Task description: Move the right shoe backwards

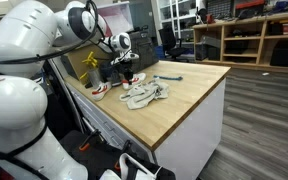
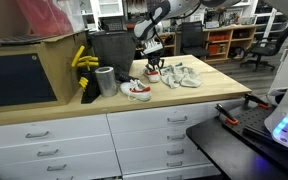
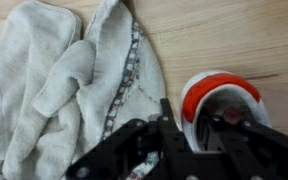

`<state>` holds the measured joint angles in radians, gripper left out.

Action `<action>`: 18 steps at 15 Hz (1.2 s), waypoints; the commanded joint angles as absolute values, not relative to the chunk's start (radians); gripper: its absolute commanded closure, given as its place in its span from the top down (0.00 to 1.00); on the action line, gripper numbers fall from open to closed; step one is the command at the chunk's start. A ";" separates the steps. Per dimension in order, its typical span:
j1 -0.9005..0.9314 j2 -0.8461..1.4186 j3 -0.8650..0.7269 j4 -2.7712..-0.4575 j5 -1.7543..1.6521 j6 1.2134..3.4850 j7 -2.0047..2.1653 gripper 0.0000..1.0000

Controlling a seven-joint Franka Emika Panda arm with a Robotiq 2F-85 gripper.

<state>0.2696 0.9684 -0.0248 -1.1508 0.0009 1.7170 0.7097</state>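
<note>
Two white shoes with red trim sit on the wooden counter [image 2: 214,88]. One shoe [image 2: 136,89] lies apart near the front edge and also shows in an exterior view [image 1: 101,90]. The other shoe [image 3: 221,95] is under my gripper [image 3: 196,132] and shows in both exterior views [image 1: 130,78] [image 2: 154,71]. In the wrist view one finger is outside its red-rimmed collar and one is inside, closing on the wall. A crumpled grey-white cloth [image 3: 74,70] lies right beside this shoe.
The cloth [image 2: 181,76] [image 1: 144,95] covers the counter's middle. A metal cup [image 2: 105,80], a yellow object [image 2: 82,58] and a black box [image 2: 110,48] stand behind the loose shoe. A small blue tool [image 1: 170,78] lies past the cloth.
</note>
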 commanded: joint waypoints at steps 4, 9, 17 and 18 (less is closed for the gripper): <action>0.292 0.859 -0.023 -1.249 -0.024 1.760 0.690 0.02; 0.333 0.703 0.005 -1.435 -0.064 1.816 0.645 0.02; 0.361 0.444 0.096 -1.791 -0.066 1.801 0.547 0.02; 0.361 0.411 0.109 -1.844 -0.063 1.802 0.532 0.02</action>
